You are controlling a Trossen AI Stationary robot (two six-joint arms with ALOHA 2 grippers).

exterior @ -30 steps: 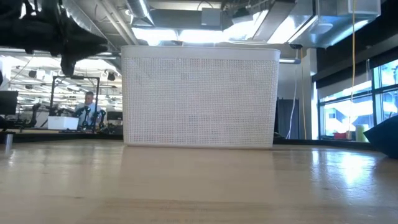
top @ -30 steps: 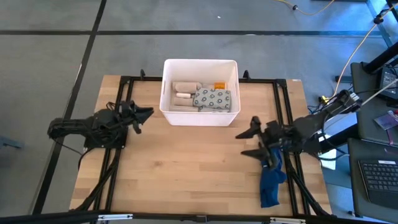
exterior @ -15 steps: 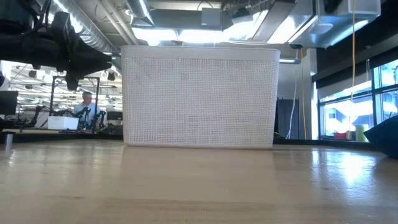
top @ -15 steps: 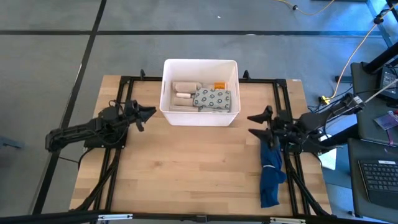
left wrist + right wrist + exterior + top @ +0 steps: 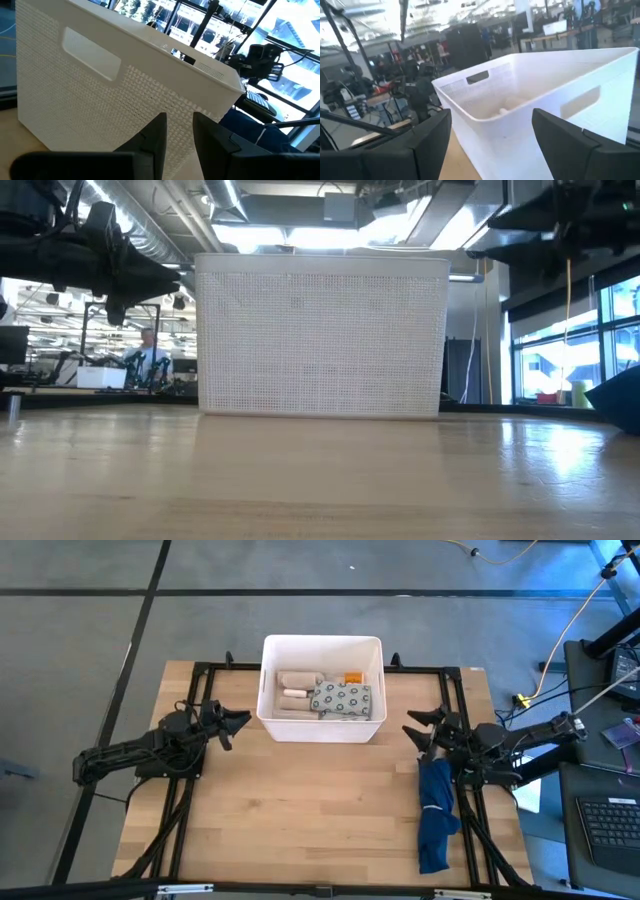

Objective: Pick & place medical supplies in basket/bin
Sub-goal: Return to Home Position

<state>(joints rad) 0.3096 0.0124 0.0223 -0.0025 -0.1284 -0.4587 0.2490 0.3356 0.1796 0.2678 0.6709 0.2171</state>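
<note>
- Got the white bin (image 5: 322, 732) sitting upright at the far-middle of the wood table (image 5: 300, 825), betw. the two arms.
- Spotted the med supplies all inside it: beige roll (image 5: 296, 679) w/ a paler roll (image 5: 294, 695) just beside it in the left half.
- Also seeing the grey ring-pattern packet (image 5: 343, 700) filling the right half and touching the rolls, plus the tiny orange bottle (image 5: 352, 678) tucked at the packet's far edge.
- Placing the left gripper (image 5: 236, 730) near the bin's left wall, aimed at it, not touching.
- Going by the left wrist cam, fingers (image 5: 155, 142) nearly together w/ just a thin gap, holding nothing.
- Placing the right gripper (image 5: 416, 732) off the bin's right-front corner, apart from it, over the far end of the dark-blue cloth (image 5: 436, 810).
- Can't tell from the top cam if it touches the cloth.
- Checking the right wrist cam: jaws spread wide, empty, w/ the bin framed betw. the fingers (image 5: 427, 135).
- Noting the cloth laid along the table's right side, running toward the near edge.
- Looking at the low cam: mesh-textured bin wall across the middle, left arm (image 5: 110, 265) up top left and right arm (image 5: 560, 215) up top right, both well off the tabletop.
- Also catching a person (image 5: 150, 358) way back in the room, nowhere near the table.
</note>
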